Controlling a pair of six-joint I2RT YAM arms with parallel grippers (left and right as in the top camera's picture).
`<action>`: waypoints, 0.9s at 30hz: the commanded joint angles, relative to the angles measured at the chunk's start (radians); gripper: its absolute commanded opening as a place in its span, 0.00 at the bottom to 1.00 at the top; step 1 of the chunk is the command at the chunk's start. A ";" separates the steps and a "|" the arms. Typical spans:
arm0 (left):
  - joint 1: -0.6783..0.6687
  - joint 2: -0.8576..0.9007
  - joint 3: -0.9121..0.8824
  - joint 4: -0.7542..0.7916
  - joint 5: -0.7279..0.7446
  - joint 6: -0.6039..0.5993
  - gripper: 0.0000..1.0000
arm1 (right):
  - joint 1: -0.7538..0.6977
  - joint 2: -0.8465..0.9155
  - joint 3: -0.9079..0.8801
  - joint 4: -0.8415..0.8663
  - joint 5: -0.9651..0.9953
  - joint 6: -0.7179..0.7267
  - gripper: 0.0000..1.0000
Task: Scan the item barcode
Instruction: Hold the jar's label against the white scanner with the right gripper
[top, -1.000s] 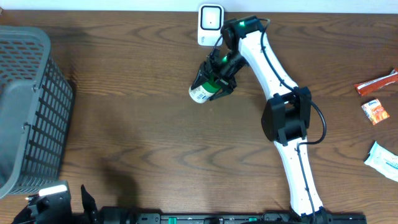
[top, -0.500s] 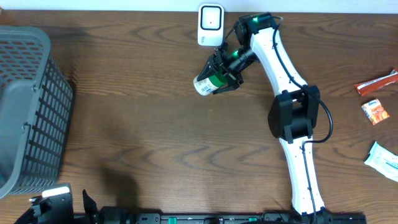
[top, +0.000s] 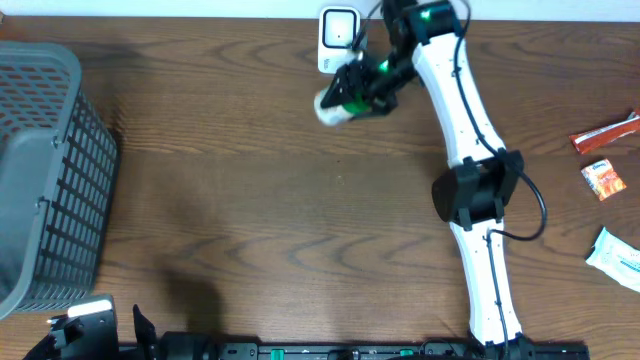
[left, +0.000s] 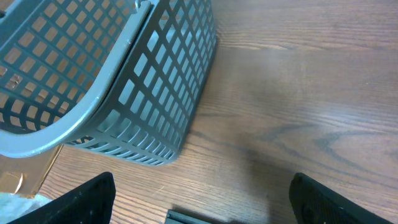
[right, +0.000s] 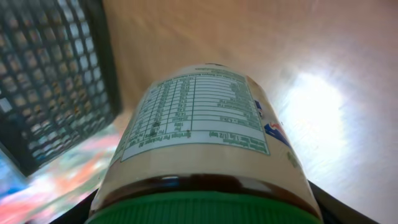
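Your right gripper (top: 366, 86) is stretched to the far edge of the brown wood-grain table (top: 250, 220), fingers clamped on the green-capped bottle with a pale printed label (top: 336, 104). You find that bottle lying tilted in the grip, its base pointing left in the overhead view, just beside the small white box-shaped scanner (top: 338, 40) and a little nearer to you than it. From above the bottle is blurred, so you cannot tell whether it touches the scanner. In your right wrist view the green cap sits closest to the lens, a dark brown band shows under it, and the nutrition panel on the label faces the camera. Your left gripper (left: 202, 205) sits high at the near left corner, its dark fingers (left: 87, 199) spread wide with nothing between them, looking at the grey plastic lattice basket (left: 124, 93) that stands on the left side of the table. Along the right edge you have a red-orange wrapper (top: 605, 132), a small orange packet (top: 603, 180) and a white-and-blue packet (top: 615, 257), all well apart from the bottle
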 joint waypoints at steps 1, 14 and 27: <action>0.005 -0.005 0.003 -0.002 0.002 -0.009 0.89 | 0.000 -0.111 0.189 0.059 0.262 0.035 0.47; 0.005 -0.005 0.003 -0.002 0.001 -0.009 0.89 | 0.077 -0.113 0.160 0.603 0.911 0.033 0.50; 0.005 -0.005 0.003 -0.002 0.002 -0.009 0.89 | 0.115 -0.113 -0.262 1.175 1.018 0.008 0.52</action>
